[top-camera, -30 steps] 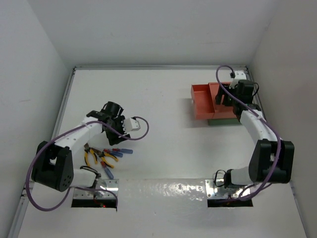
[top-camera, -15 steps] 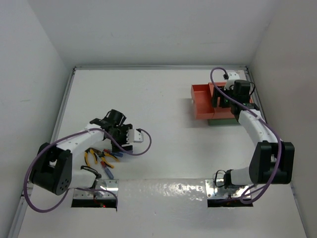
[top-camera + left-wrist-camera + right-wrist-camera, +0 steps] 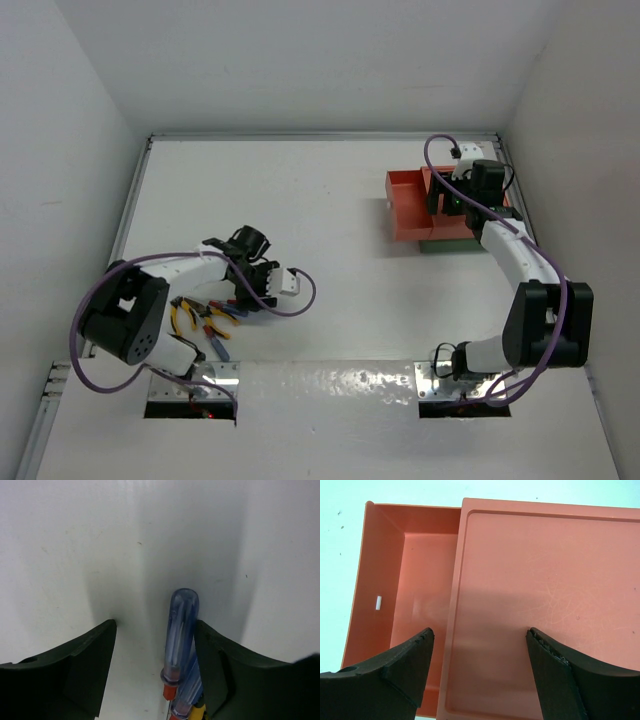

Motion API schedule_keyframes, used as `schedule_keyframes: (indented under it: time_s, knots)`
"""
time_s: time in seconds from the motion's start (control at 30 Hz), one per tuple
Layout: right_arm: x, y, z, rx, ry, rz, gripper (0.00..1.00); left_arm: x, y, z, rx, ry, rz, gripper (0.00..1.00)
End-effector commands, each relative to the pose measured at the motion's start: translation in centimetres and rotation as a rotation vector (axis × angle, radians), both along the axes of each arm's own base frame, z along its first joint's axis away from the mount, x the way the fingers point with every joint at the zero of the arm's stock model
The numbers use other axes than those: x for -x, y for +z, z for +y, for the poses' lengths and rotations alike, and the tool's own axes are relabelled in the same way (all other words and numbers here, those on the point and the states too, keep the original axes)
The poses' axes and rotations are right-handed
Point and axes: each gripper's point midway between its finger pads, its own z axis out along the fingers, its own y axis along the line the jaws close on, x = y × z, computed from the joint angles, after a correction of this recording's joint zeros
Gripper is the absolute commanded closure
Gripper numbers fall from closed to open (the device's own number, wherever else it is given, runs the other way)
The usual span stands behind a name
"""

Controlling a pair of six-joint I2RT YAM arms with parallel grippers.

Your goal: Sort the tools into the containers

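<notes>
Two arms, two different spots on the white table (image 3: 330, 200). The left gripper (image 3: 155, 630) sits low at the tool heap near its own base. Its jaws are apart with room to spare and it's got hold of nothing.

Lying flat on the table between its dark fingers (image 3: 75, 675) is a slim screwdriver with a see-through blue plastic handle (image 3: 181, 625), butt end pointing away from the wrist camera. It's way off-centre, right up against the finger on the right of that view, with bare table on the other side. A second blue handle (image 3: 189, 695) is tucked just beside it, and the pliers with yellow-orange handles (image 3: 182, 318) are in the same heap.

Handling guess: light and stiff, nothing fragile. That round glossy handle looks slippery though, and I'd bet it rolls if one finger reaches it first. I'd pinch across the fat middle of the handle, not the thin shaft, and watch for dragging the neighbour along.

The right gripper (image 3: 479, 640) hangs over the shallow orange-red rectangular plastic tray (image 3: 530, 580) at the far right of the table, jaws apart, nothing in them. The ridge between the tray's deeper left compartment and its flatter right part runs between the fingers. Can't tell if anything's touching. A dark green tray (image 3: 452, 244) peeks out from under the orange one. No tools in the bit of compartment the wrist view shows.
</notes>
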Motion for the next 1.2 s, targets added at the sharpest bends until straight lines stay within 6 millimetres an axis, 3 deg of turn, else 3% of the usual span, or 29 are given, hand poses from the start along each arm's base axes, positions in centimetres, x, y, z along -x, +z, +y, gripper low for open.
schedule_keyframes:
  time_s: [0.0,0.03,0.1,0.2,0.27,0.3,0.33,0.57,0.63,0.67,0.7,0.73,0.77,0.8,0.83,0.87,0.93,0.97,1.03,1.1,1.17]
  knots:
    - [1.3,-2.1,0.2,-0.02,-0.003,0.088,0.26,-1.5,-0.7,-0.3,-0.014,0.003,-0.04,0.43]
    - [1.4,-2.0,0.1,-0.018,-0.008,0.085,0.26,-1.4,-1.0,-0.3,-0.018,-0.001,-0.031,0.51]
    - [1.4,-1.9,0.0,-0.012,-0.014,0.087,0.26,-1.1,-1.7,-0.2,-0.034,-0.006,0.0,0.58]
    - [1.5,-1.8,-0.1,-0.008,-0.02,0.079,0.26,-2.1,-1.9,-0.7,-0.018,0.005,-0.02,0.76]
    - [1.4,-1.7,-0.2,-0.013,-0.027,0.073,0.26,-3.7,-1.7,-1.5,0.007,0.018,-0.065,0.83]
    - [1.6,-1.9,-0.2,-0.014,-0.03,0.076,0.26,-4.9,-1.1,-2.2,0.024,0.034,-0.09,0.95]
    - [1.5,-1.9,-0.2,-0.016,-0.033,0.074,0.26,-6.2,-1.0,-2.6,0.032,0.053,-0.121,0.98]
    - [2.0,-2.7,-0.5,-0.01,-0.052,0.097,0.26,-13.7,1.2,-5.4,0.072,0.247,-0.211,1.0]
    - [2.0,-2.9,-0.8,-0.004,-0.072,0.102,0.26,-17.2,4.2,-7.2,0.139,0.397,-0.241,1.0]
    - [2.1,-3.0,-0.8,-0.01,-0.084,0.107,0.26,-18.3,4.4,-7.6,0.141,0.459,-0.232,1.0]
    - [1.9,-3.1,-1.0,-0.008,-0.096,0.11,0.26,-20.9,7.6,-9.2,0.221,0.563,-0.253,1.0]
    - [2.0,-3.3,-1.1,-0.01,-0.105,0.119,0.26,-21.4,7.6,-9.7,0.226,0.613,-0.216,1.0]
    - [2.0,-3.4,-1.1,-0.019,-0.118,0.125,0.26,-22.5,8.8,-10.6,0.268,0.656,-0.206,1.0]
    - [1.9,-3.6,-1.2,-0.02,-0.132,0.132,0.27,-24.5,12.3,-12.4,0.369,0.745,-0.204,1.0]
    - [1.9,-3.7,-1.3,-0.025,-0.145,0.136,0.27,-24.8,12.3,-13.3,0.396,0.779,-0.152,1.0]
    - [1.9,-3.8,-1.4,-0.027,-0.152,0.136,0.27,-26.3,15.5,-14.9,0.493,0.844,-0.137,1.0]
    - [1.9,-4.0,-1.5,-0.028,-0.169,0.141,0.27,-27.1,17.1,-16.6,0.575,0.893,-0.074,1.0]
    - [2.0,-4.1,-1.7,-0.025,-0.178,0.143,0.27,-27.8,19.4,-17.7,0.652,0.939,-0.044,1.0]
    - [2.0,-4.0,-1.8,-0.023,-0.19,0.143,0.27,-28.3,21.7,-19.2,0.752,0.971,0.012,1.0]
    - [1.9,-3.9,-1.9,-0.025,-0.195,0.138,0.27,-28.9,25.4,-20.5,0.894,1.007,0.039,1.0]
    - [2.0,-4.0,-2.3,-0.02,-0.227,0.139,0.27,-28.8,27.1,-21.4,0.987,1.056,0.09,1.0]
